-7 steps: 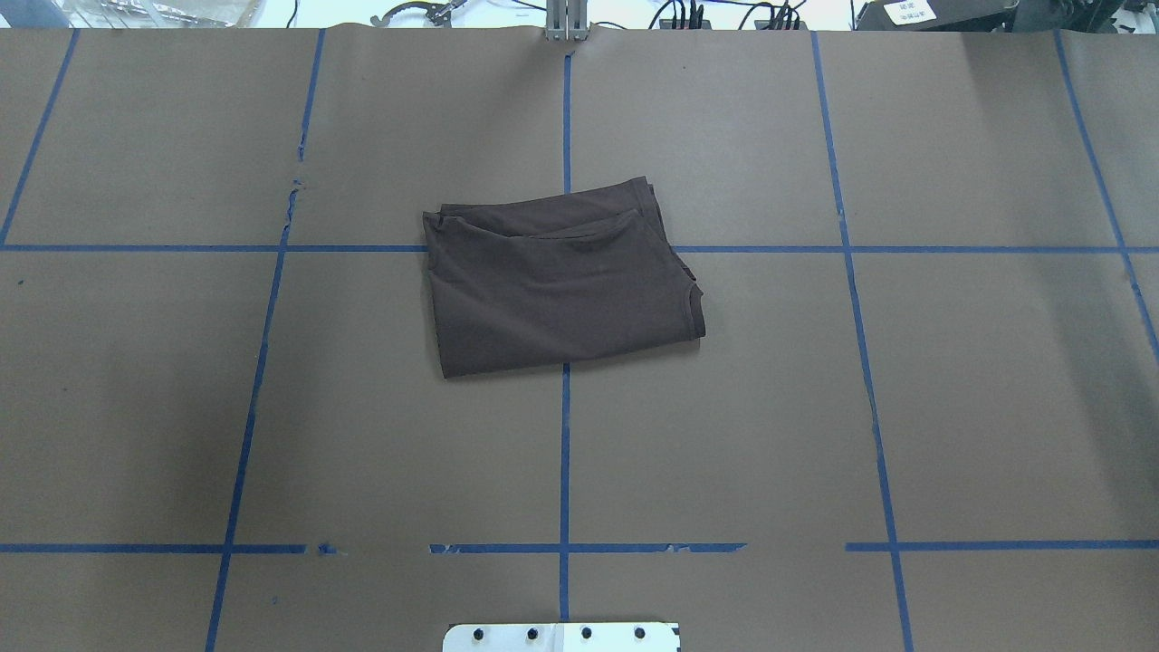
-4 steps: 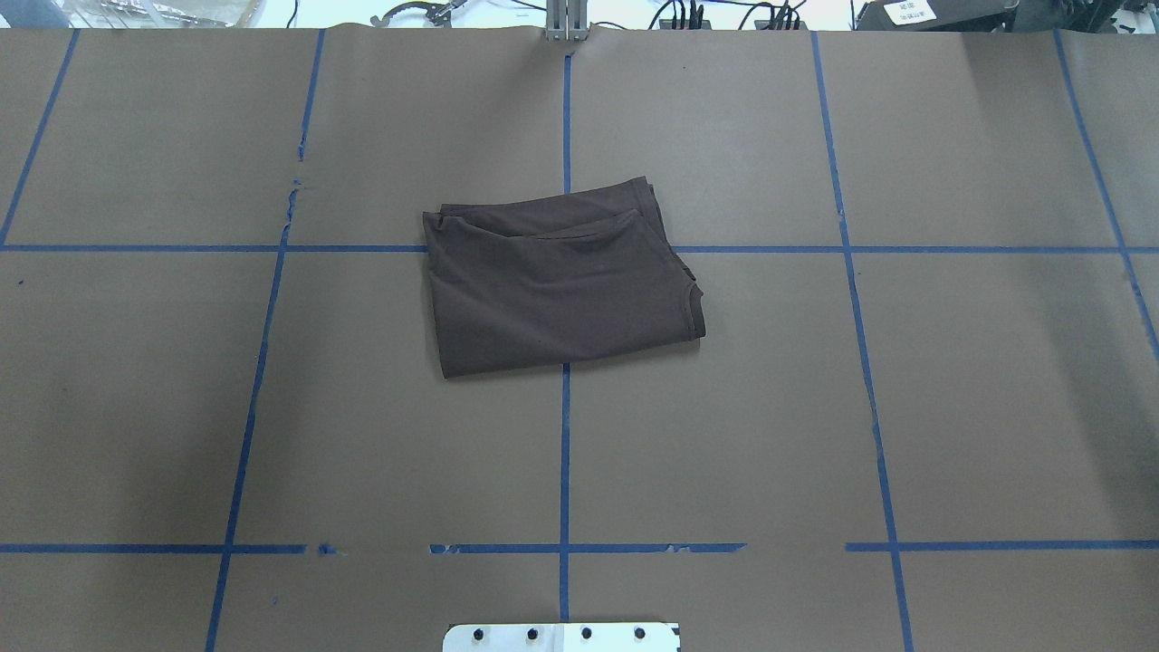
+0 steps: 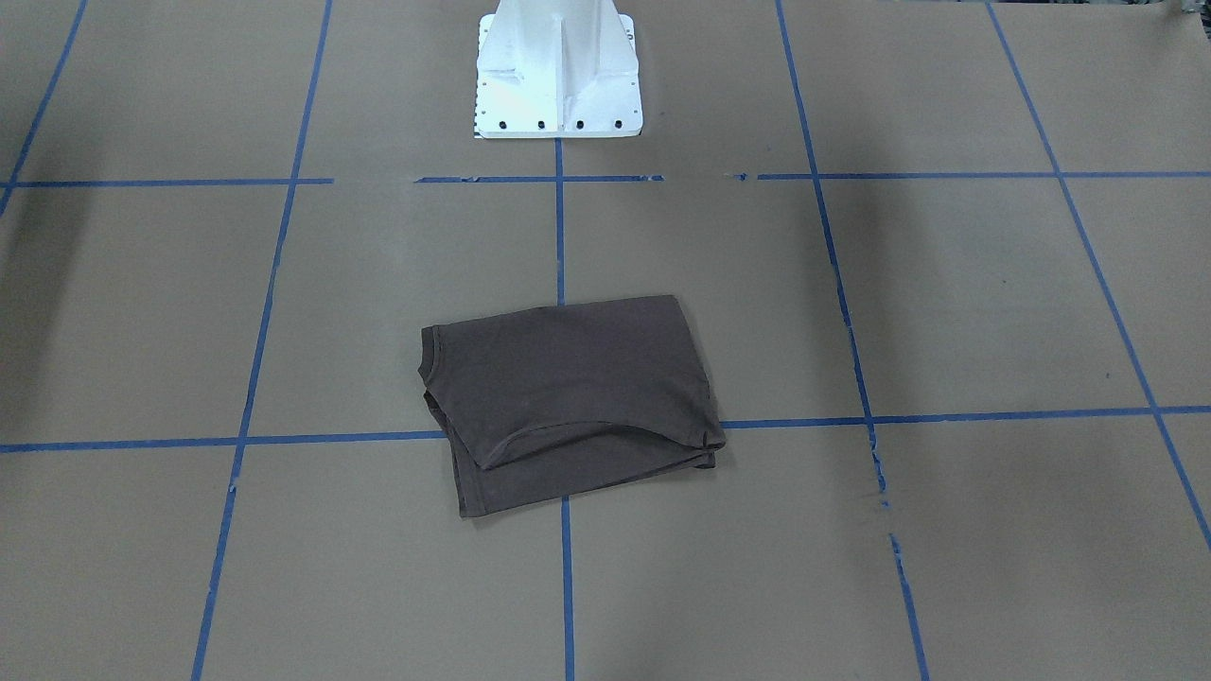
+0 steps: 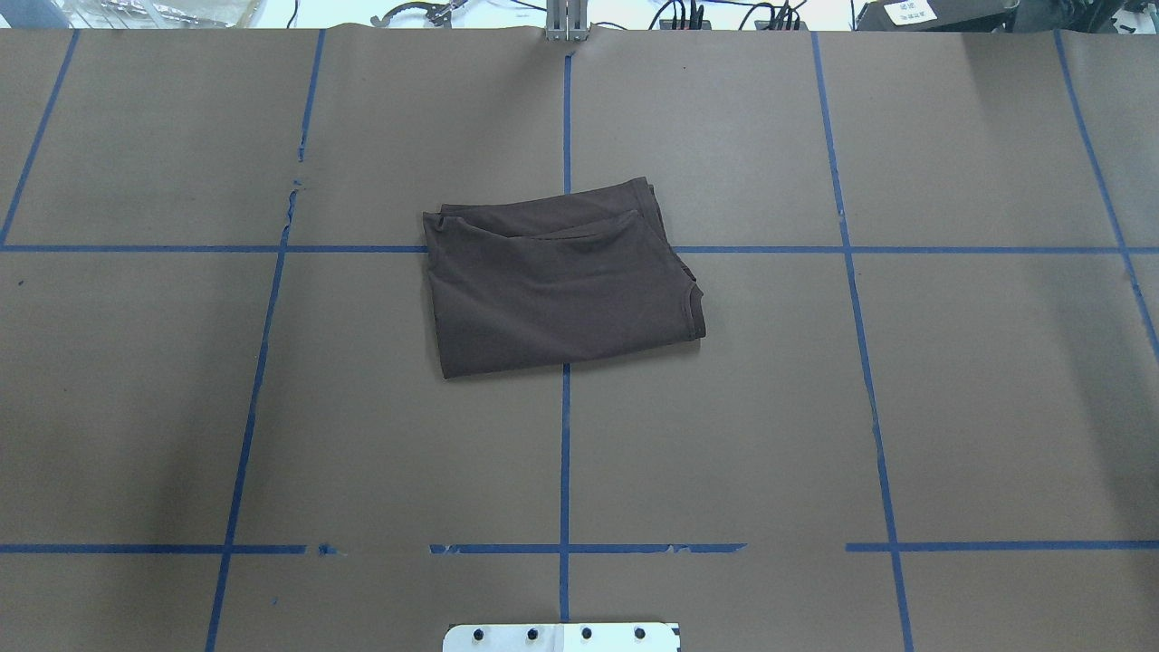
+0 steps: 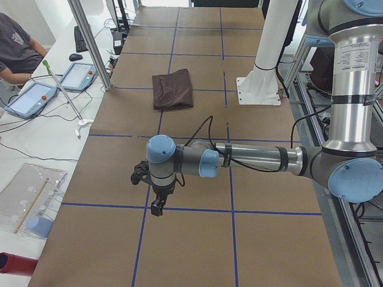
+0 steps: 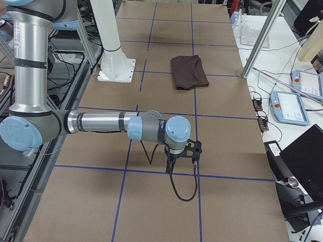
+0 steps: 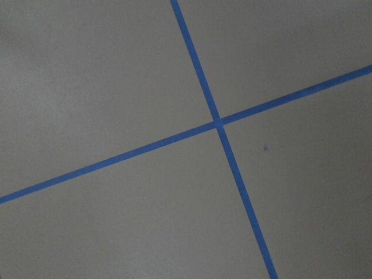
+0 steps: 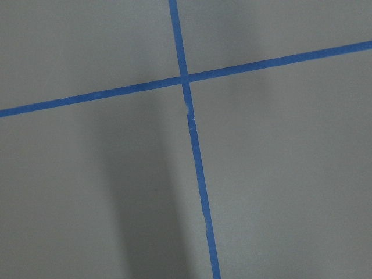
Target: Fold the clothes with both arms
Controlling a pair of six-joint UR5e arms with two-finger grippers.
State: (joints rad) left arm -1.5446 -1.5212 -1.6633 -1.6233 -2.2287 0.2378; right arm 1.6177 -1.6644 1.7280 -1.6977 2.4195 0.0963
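Grippers first: the left gripper (image 5: 157, 207) is seen hanging well above the brown-papered table (image 4: 905, 407), pointed straight down. No cloth is seen in it, and whether its jaws are wide or narrow cannot be told from the side view alone. Directly beneath those jaws only a crossing of blue tape (image 7: 218, 122) is caught by the left wrist camera. The right gripper (image 6: 170, 166) is posed likewise toward the opposite end of the table, over another tape crossing (image 8: 184, 78). Its jaw state cannot be told either, and nothing is seen held.

Well beyond both sets of jaws, between them at mid-table and out ahead of the white pedestal (image 3: 556, 66), the T-shirt (image 4: 561, 290) is laid as a compact, roughly rectangular packet. Its layers are stacked and a ribbed edge is shown at one corner.

Folding is judged to be done or all but done, with both grippers parked clear of the cloth. If one more fold is wanted, both grippers would have to be carried a long way inward to the packet's edges, and a thin layered hem pinched cleanly off the paper. Otherwise nothing more is called for.
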